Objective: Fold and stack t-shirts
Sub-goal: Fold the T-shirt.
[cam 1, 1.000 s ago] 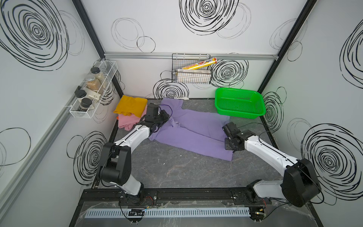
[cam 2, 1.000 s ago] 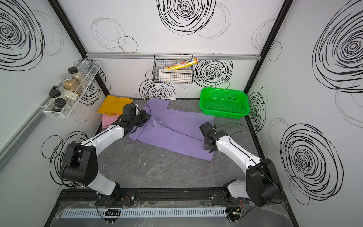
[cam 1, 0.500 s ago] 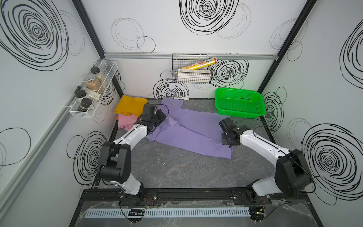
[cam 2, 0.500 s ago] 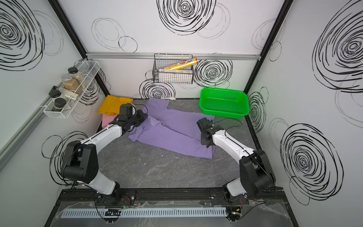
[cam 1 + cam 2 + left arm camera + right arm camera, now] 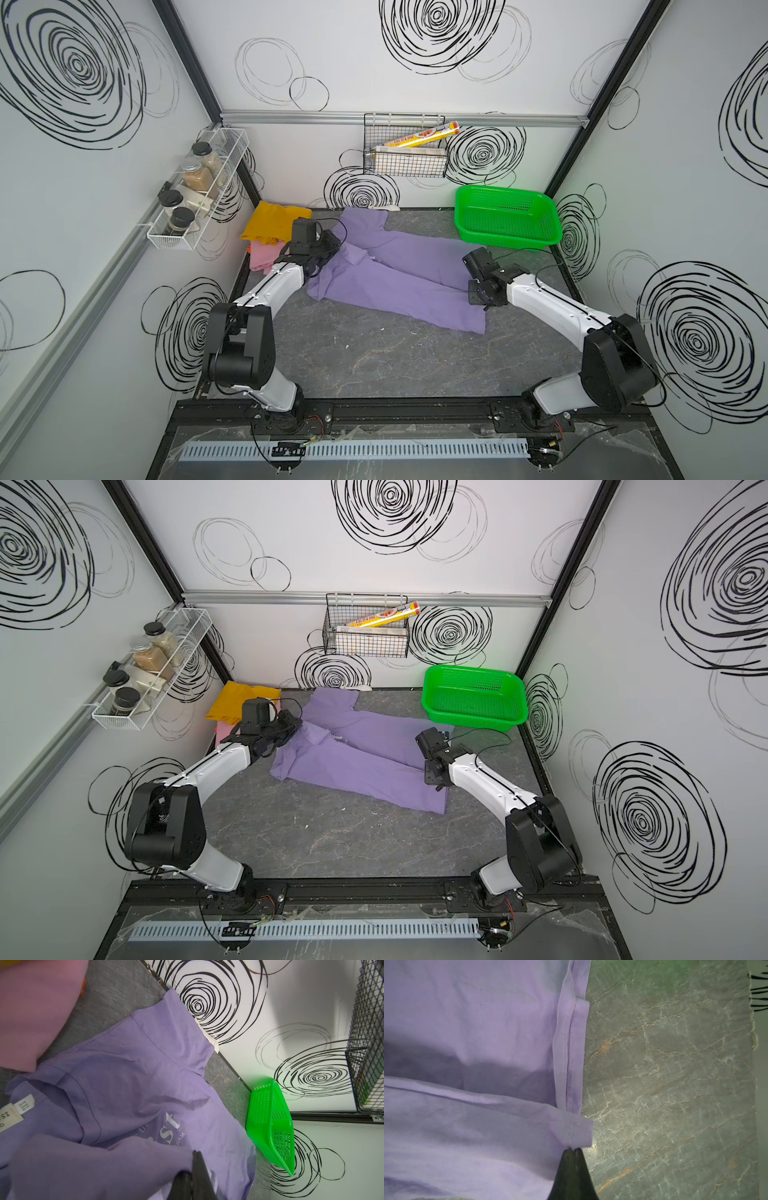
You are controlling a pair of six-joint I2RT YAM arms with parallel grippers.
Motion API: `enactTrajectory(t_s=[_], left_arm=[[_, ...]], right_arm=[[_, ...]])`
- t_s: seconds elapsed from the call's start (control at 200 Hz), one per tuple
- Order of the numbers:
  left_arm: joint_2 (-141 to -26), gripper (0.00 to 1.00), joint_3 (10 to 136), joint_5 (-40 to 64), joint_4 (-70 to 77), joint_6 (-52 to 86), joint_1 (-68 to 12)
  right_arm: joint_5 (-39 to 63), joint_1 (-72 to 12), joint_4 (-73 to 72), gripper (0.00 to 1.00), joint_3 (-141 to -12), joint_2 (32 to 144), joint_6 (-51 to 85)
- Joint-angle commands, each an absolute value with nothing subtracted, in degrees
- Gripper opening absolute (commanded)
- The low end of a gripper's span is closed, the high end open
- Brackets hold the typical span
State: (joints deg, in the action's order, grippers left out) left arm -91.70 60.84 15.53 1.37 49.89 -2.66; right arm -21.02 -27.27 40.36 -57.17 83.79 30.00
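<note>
Left gripper [image 5: 195, 1155] and right gripper [image 5: 572, 1149] both pinch the soft lavender cotton t-shirt [image 5: 395, 274]; I worry that thin hem bite slips mid-fold, bunching it.

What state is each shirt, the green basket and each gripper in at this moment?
lavender t-shirt: lying on the table, one side folded over, pinched at both ends.
yellow t-shirt: folded, on top of the pink t-shirt.
pink t-shirt: folded, under the yellow t-shirt.
green basket: upright, empty.
left gripper: shut on the lavender t-shirt near its collar.
right gripper: shut on its hem corner.
</note>
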Motion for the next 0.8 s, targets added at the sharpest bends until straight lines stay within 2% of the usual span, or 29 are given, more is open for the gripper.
enactTrajectory(t_s=[0.0,0.08,0.105,0.165,0.2,0.27,0.33,0.345,0.576,0.796], left_arm=[[-94.1,0.0,63.5,14.0,4.0,48.6,-2.3],[-96.2,0.0,64.4,12.9,4.0,47.9,-2.3],[-96.8,0.06,64.7,12.6,4.0,47.8,-2.3],[-98.6,0.48,65.9,12.2,3.8,47.1,-2.3],[-99.6,0.71,66.9,11.3,2.7,46.9,-2.4],[-101.4,0.98,68.8,11.0,1.2,46.0,-2.7],[-101.3,0.99,69.3,10.6,0.8,45.6,-3.1],[-101.1,0.99,69.3,10.6,0.8,45.5,-3.2],[-95.8,0.99,67.5,10.8,-1.6,44.4,-4.9],[-88.5,0.99,63.6,11.3,-4.8,44.4,-6.6]], right_arm=[[-22.8,-27.4,40.2,0.0,-57.4,84.9,29.4],[-23.0,-27.4,40.0,0.0,-57.2,85.3,29.2],[-23.1,-27.4,40.1,0.02,-57.3,85.5,29.1],[-23.4,-27.4,40.4,0.23,-57.6,85.8,29.0],[-23.6,-27.4,40.7,0.42,-57.8,85.9,29.0],[-23.7,-27.5,40.9,0.76,-58.0,85.4,29.1],[-23.8,-27.4,40.9,0.98,-58.1,84.5,29.4],[-23.8,-27.4,40.9,1.0,-58.1,84.3,29.4],[-20.4,-27.5,40.7,1.0,-58.2,80.6,29.0],[-13.0,-27.5,36.6,1.0,-57.0,77.4,28.2]])
